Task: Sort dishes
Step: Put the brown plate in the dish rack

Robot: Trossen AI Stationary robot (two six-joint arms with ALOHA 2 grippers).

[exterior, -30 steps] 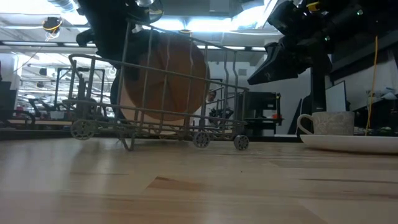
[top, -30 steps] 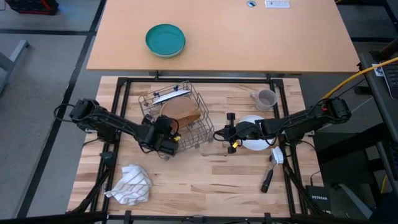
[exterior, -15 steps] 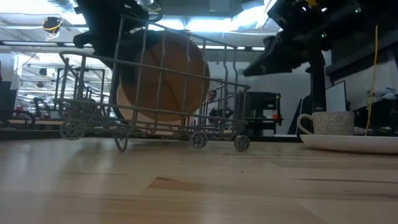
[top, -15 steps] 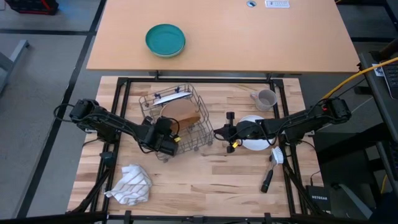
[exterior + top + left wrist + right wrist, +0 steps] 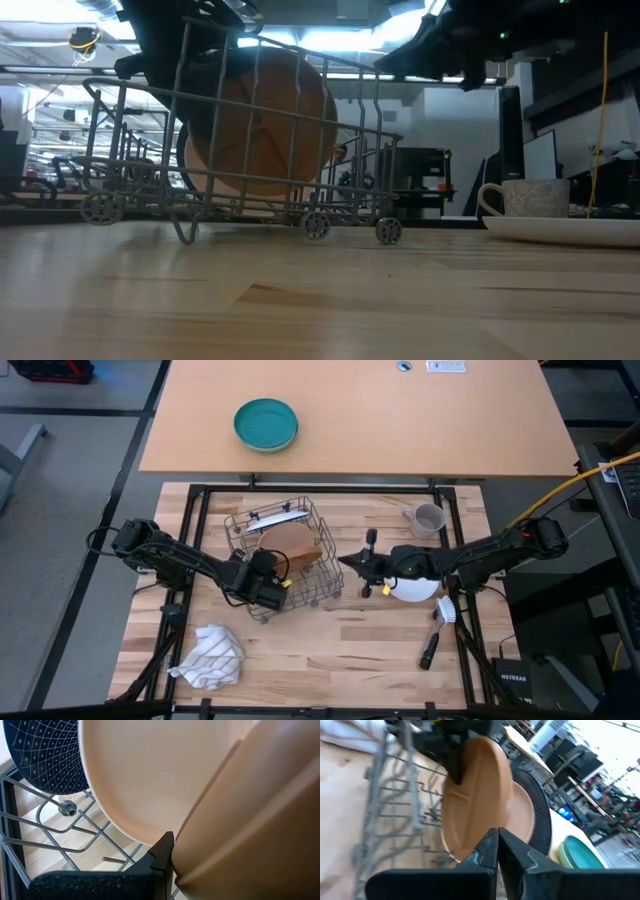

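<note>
A wire dish rack (image 5: pixel 312 576) stands on the wooden table. A tan-brown round dish (image 5: pixel 290 543) stands on edge in it, also seen in the low view (image 5: pixel 262 125). Behind it stand a peach-pink bowl (image 5: pixel 522 817) and a blue patterned plate (image 5: pixel 45 755). My left gripper (image 5: pixel 268 572) is at the rack's near side, shut on the tan dish. My right gripper (image 5: pixel 346 561) is shut and empty, in the air just right of the rack. A white plate (image 5: pixel 420 591) lies under the right arm. A small grey mug (image 5: pixel 428 518) stands behind it. My left gripper pinches the tan dish's rim (image 5: pixel 200 850) between its two fingers, one on each face; one finger (image 5: pixel 160 852) shows on the face toward the peach bowl. It reaches in from the rack's near left side. The dish stands tilted on edge inside the rack.
A teal-green bowl (image 5: pixel 266 424) sits on the far tabletop. A white striped cloth (image 5: pixel 210 657) lies near the left front. A dish brush (image 5: pixel 440 625) lies right of centre, near the front. Bare wood lies between the rack and the front edge.
My right gripper has risen and moved toward the table's left, closer to the rack. The rack has slid a little along the table with one end tipped up, and the tan dish in it leans more.
</note>
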